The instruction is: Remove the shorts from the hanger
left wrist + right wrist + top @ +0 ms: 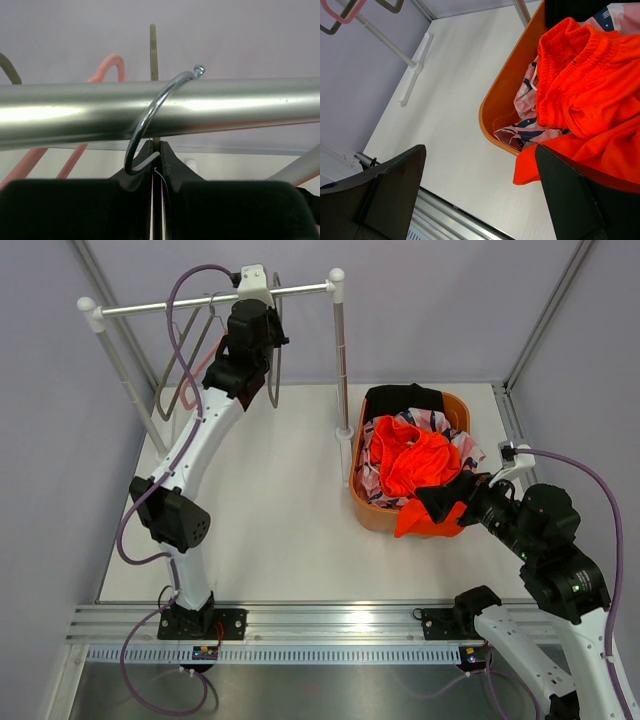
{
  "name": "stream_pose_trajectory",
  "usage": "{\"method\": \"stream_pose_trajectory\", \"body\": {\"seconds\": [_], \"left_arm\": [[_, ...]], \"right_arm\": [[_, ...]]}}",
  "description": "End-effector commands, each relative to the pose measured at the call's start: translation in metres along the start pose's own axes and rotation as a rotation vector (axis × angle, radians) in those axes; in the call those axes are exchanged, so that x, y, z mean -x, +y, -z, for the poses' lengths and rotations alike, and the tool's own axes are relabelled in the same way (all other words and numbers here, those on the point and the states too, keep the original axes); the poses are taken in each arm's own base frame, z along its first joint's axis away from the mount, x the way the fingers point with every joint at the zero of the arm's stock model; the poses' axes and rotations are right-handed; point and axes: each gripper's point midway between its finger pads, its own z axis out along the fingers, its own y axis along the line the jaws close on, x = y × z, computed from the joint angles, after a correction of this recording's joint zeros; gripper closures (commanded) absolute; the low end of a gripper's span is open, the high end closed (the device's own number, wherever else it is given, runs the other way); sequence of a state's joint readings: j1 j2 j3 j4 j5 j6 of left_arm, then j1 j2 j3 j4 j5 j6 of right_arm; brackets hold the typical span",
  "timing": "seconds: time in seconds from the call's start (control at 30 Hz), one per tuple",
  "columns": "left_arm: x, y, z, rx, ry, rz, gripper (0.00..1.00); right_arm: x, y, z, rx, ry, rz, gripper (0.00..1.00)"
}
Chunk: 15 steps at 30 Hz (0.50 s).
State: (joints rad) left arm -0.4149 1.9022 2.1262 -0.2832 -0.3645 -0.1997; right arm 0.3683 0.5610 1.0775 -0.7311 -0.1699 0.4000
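All three shorts lie in the orange basket [372, 514]: the black pair [405, 398] at the back, the pink printed pair [443, 426] under the bright orange pair [415, 465], which spills over the near rim. My right gripper [447, 500] is open and empty at that rim. Its wrist view shows the orange shorts [590, 80] beside the right finger [580, 200] and the pink pair [530, 132] in the basket [502, 107]. My left gripper [255, 328] is up at the rail, shut [156, 150] on the neck of a bare hanger whose metal hook [150, 107] sits over the rail [240, 107].
The rail [190, 305] stands on two white posts [342, 350] at the back. Grey and pink empty hangers [185, 380] hang left of my left arm; the pink one also shows in the left wrist view [107, 67]. The basket stands right of the right post.
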Motion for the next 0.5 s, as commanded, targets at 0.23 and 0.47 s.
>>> {"method": "stream_pose_trajectory", "body": {"seconds": [0.23, 0.47], "left_arm": [[-0.003, 0.007, 0.012, -0.012, 0.023, -0.038, 0.84], [0.001, 0.009, 0.018, -0.011, 0.016, -0.039, 0.83]], "right_arm": [[-0.001, 0.004, 0.000, 0.027, -0.008, 0.000, 0.01], [-0.002, 0.002, 0.001, 0.019, -0.011, 0.001, 0.01]]}}
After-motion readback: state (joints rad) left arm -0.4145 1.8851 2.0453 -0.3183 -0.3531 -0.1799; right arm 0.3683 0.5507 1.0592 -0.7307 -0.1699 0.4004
